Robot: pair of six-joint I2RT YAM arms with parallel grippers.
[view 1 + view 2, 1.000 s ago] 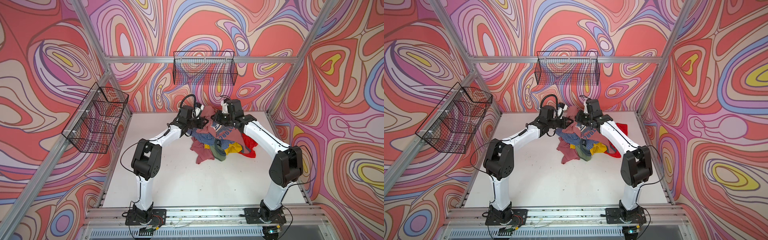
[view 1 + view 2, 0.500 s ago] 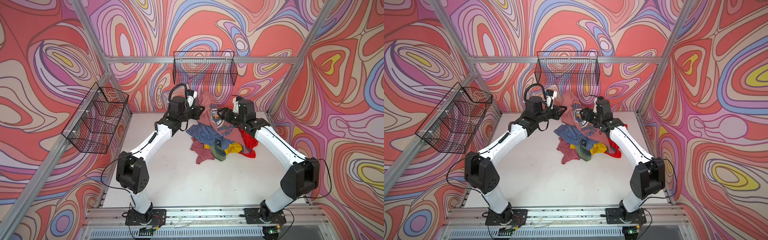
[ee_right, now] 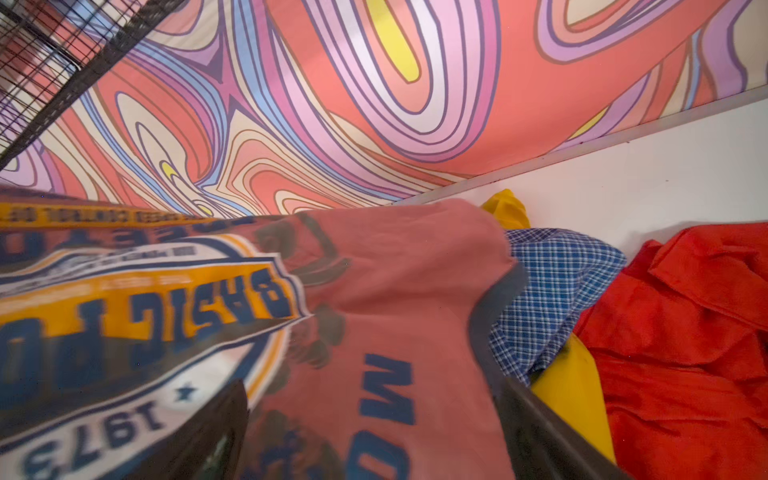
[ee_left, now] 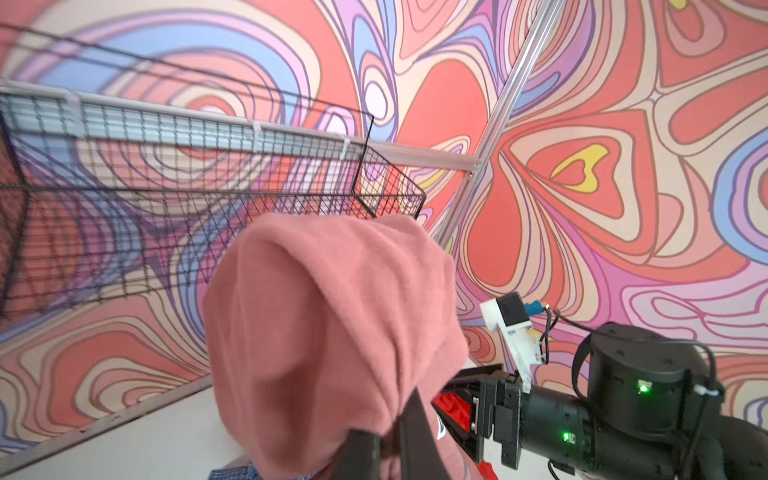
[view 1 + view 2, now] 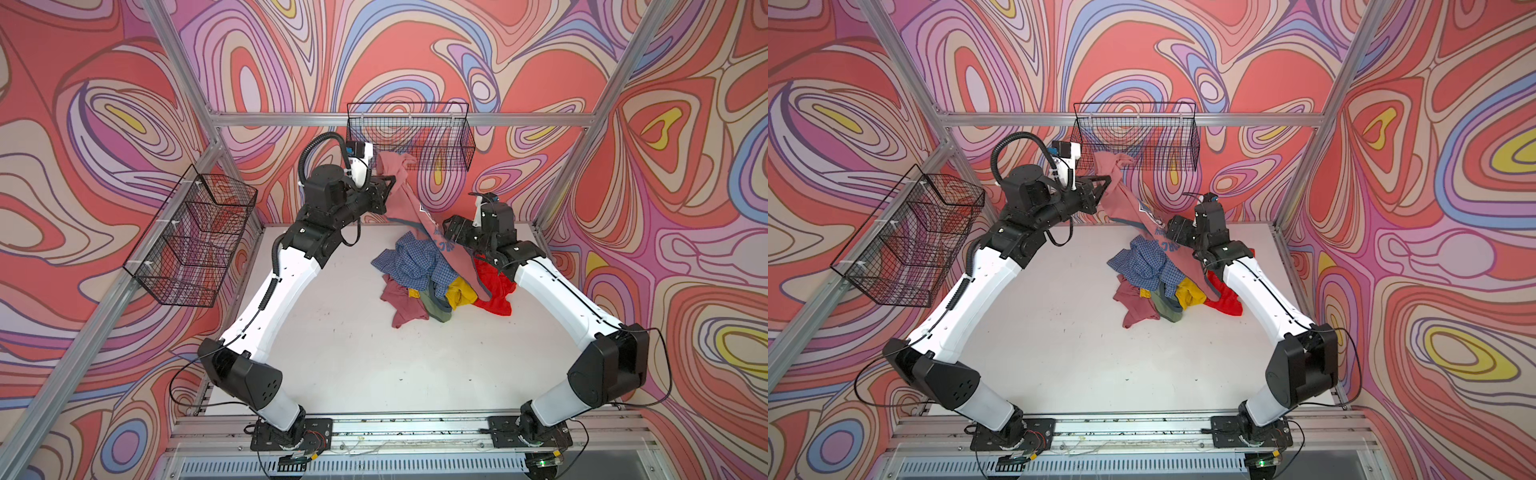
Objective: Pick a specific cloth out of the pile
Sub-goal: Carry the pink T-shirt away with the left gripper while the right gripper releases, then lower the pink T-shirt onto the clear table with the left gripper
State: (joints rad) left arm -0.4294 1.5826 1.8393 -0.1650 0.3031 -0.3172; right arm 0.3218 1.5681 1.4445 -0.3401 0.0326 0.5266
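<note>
Raised, the left gripper (image 5: 389, 189) pinches the cloth (image 5: 405, 203) hanging below, apparently loose between the right gripper's (image 5: 448, 232) spread jaws.

Robot lab cell: aluminium frame (image 5: 291, 119), swirl-print walls (image 5: 415, 50), white table (image 5: 353, 353) at centre, wire basket (image 5: 409, 137) at upper middle; left arm (image 5: 282, 291), right arm (image 5: 557, 295) bolted to rail (image 5: 415, 426) at bottom.

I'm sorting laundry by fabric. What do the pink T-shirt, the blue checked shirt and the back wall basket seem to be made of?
The pink T-shirt: likely soft cotton knit, matte; slightly fuzzy surface, rounded folds.
The blue checked shirt: thin woven fabric, probably cotton; fine grid of threads, flatter creases.
The back wall basket: seemingly metal wire, black coated; thin rigid mesh.
</note>
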